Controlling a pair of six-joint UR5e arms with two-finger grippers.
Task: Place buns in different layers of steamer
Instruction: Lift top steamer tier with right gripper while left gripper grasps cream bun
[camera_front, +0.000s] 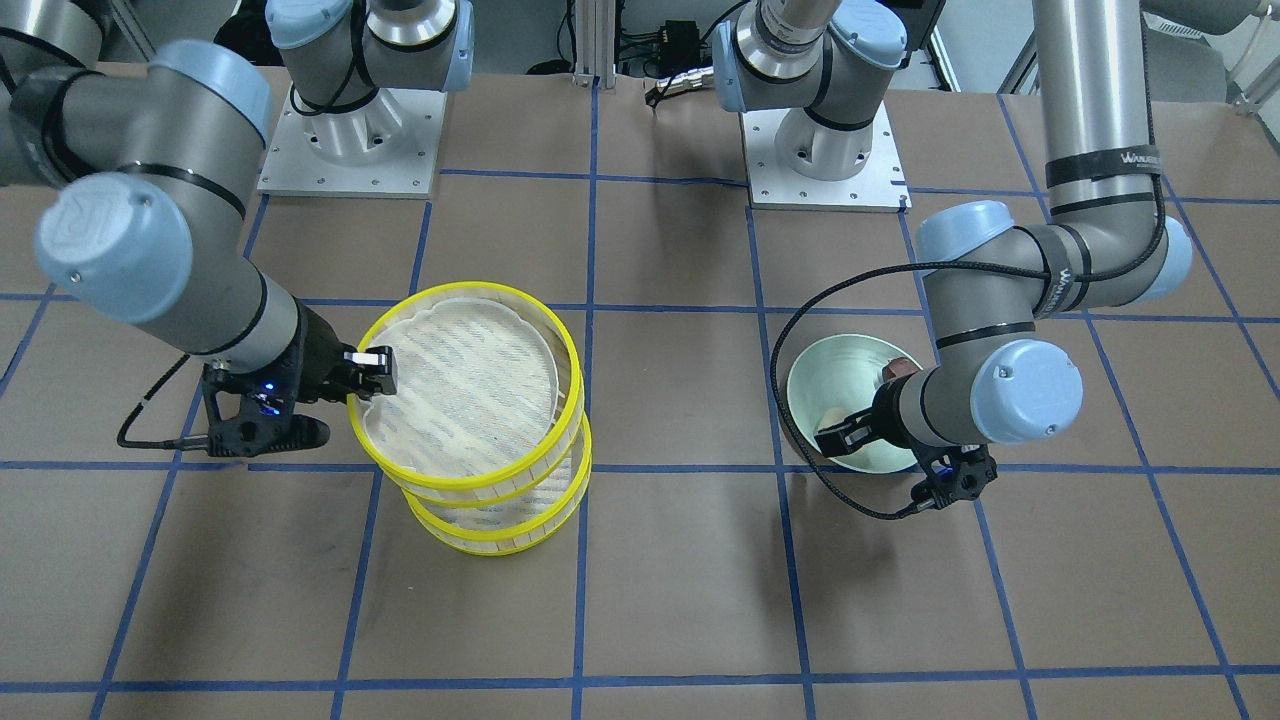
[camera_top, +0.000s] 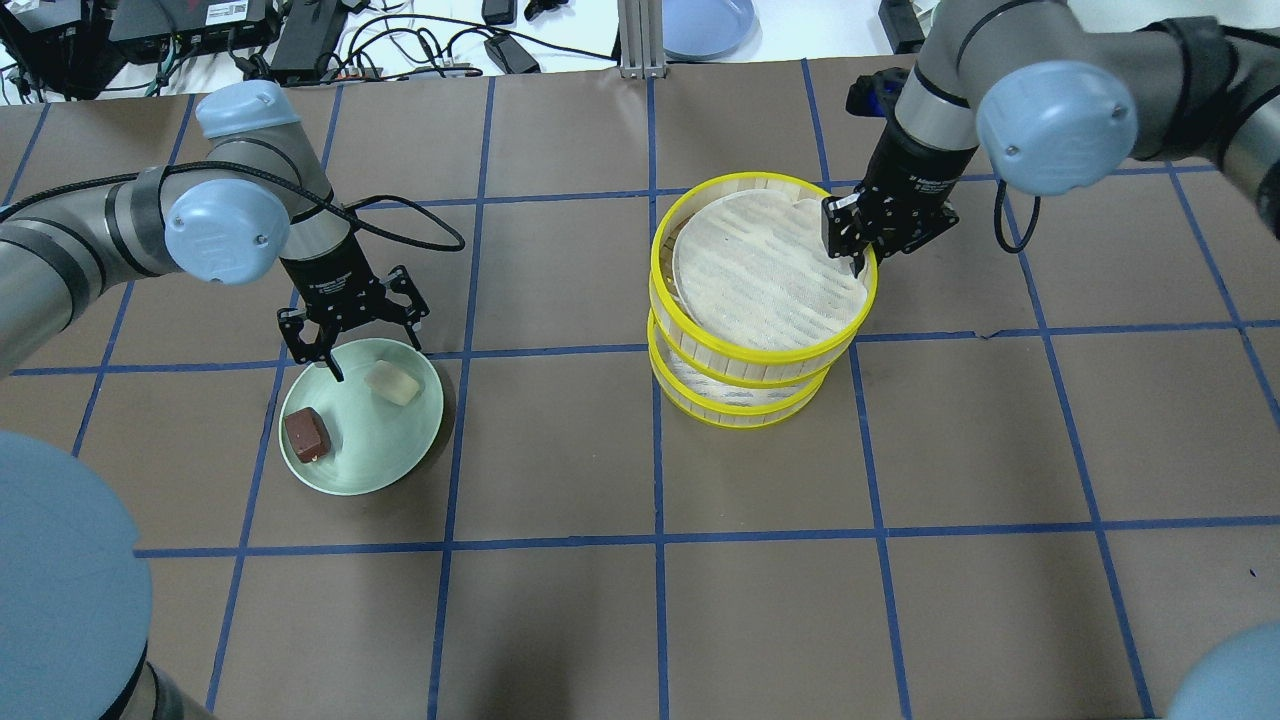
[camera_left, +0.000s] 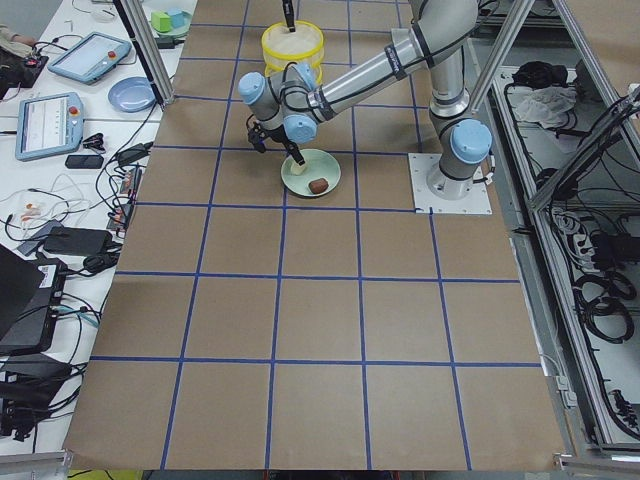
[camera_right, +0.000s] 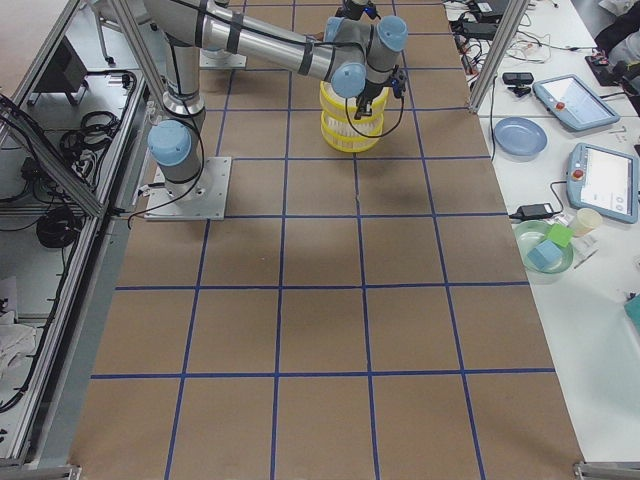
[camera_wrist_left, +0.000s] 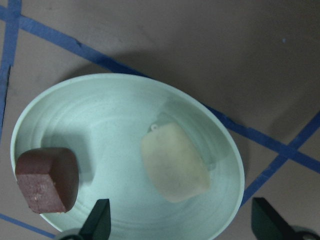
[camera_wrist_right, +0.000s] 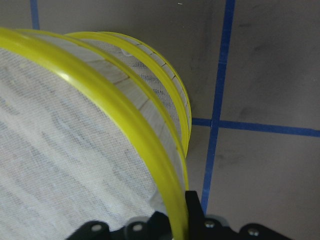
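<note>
Cream bun (camera_wrist_left: 174, 162) on plate (camera_wrist_left: 125, 100), desk left, looks soft, light, squashable: pinch gently across mid-body w/ left jaws, now wide open & empty above it; right jaws are clamped on top tray (camera_wrist_right: 65, 75) rim.

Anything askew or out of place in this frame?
Yes. The top steamer layer is held tilted and offset above the lower layer rather than squarely stacked, with the right gripper clamped on its rim. Its liner looks off-centre. The cream bun and brown bun lie on the plate; nothing is spilled.
</note>
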